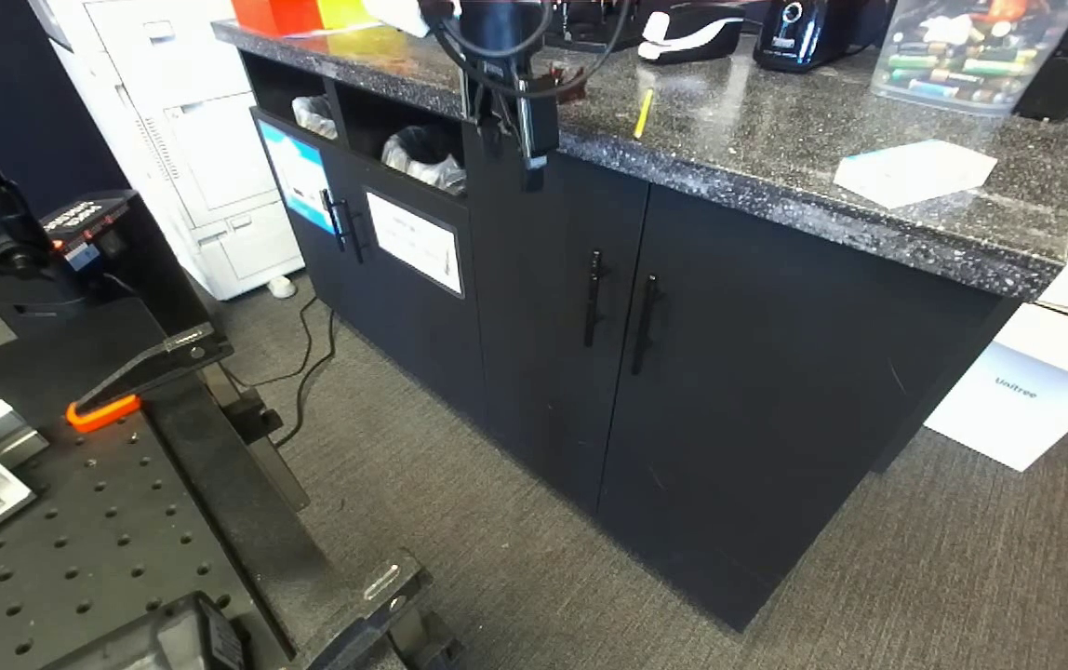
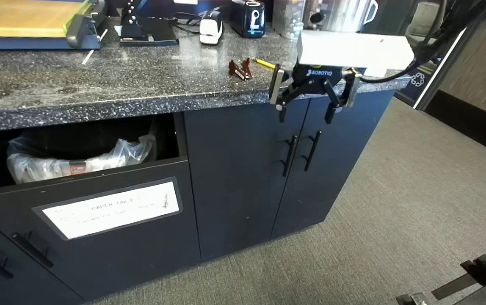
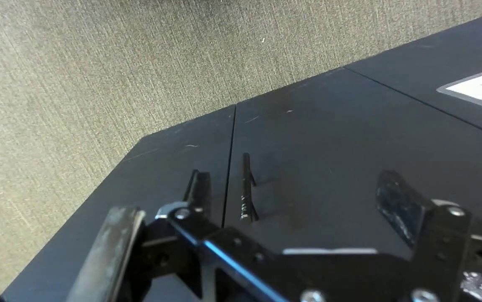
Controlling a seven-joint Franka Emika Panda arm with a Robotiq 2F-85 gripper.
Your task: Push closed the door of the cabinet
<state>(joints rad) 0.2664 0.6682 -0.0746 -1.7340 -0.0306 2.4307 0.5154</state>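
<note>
The cabinet is a long matte black unit with a speckled granite top. Two tall black door panels stand side by side on its front, one beside the paper-labelled section and one at the end. Each has a vertical bar handle near the shared seam. Both look flush; I cannot tell which is the task's door. My gripper is open and empty, in front of the doors near the counter edge, also in an exterior view. In the wrist view, a bar handle shows between the open fingers, beyond them.
A red staple remover and yellow pencil lie on the counter near the arm. An open cubby with a bagged bin is beside the doors. A black perforated table stands opposite, across carpet. A Unitree box is past the cabinet's end.
</note>
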